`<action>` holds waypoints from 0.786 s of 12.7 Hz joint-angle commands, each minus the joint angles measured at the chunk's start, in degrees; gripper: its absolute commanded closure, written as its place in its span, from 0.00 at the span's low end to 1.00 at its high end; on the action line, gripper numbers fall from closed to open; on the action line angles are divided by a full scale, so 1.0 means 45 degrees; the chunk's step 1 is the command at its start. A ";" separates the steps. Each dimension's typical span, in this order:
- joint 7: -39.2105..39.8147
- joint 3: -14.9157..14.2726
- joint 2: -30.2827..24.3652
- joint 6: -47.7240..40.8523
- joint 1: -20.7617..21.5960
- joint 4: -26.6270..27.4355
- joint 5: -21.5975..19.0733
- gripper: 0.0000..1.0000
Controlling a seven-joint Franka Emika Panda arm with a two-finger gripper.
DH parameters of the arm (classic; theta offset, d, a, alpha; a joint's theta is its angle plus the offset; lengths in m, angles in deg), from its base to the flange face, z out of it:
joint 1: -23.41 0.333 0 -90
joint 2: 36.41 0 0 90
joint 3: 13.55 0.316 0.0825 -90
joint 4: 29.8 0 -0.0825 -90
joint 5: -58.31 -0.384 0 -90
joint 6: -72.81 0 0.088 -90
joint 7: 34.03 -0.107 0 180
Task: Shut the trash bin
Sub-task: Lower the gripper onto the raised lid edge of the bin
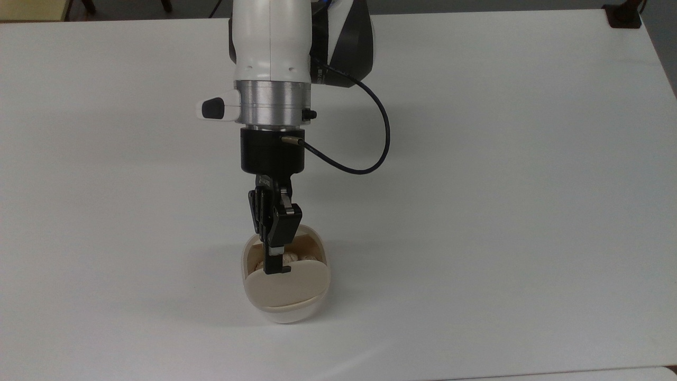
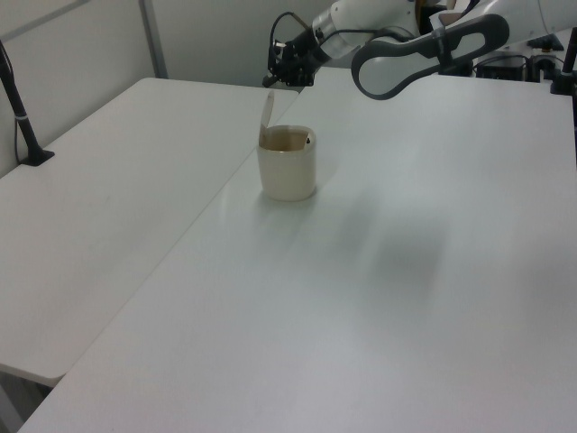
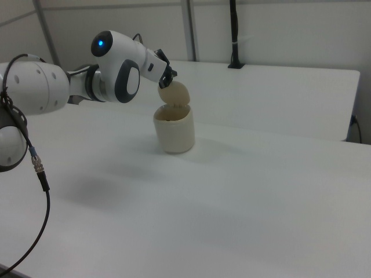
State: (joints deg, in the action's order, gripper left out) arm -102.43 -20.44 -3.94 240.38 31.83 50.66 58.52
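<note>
Glossy beige-cream hinged lid (image 1: pixel 285 287) stands open on the small white trash bin (image 2: pixel 288 171) mid-table; the black gripper (image 1: pixel 276 269), jaws narrow and empty, reaches its top edge. Light, tippable: push gently there.

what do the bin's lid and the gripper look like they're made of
The lid of the trash bin looks like smooth, lightly glossy cream plastic: uniform colour, thin moulded rounded edge. The gripper looks like matte black metal or hard plastic, with angular linked parts; which of the two is unclear.
</note>
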 commanded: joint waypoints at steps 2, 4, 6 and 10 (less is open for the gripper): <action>-0.0622 -0.0207 0.0557 0.0730 0.0123 -0.0457 0.0147 1.00; -0.0602 -0.0207 0.0713 0.0730 0.0142 -0.0458 0.0166 1.00; -0.0525 -0.0207 0.0675 0.0711 0.0162 -0.0380 0.0225 1.00; -0.0505 -0.0168 0.0227 0.0672 0.0103 0.0185 0.0808 1.00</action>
State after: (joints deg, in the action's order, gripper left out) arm -103.28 -20.44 -1.54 242.59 31.88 49.92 59.31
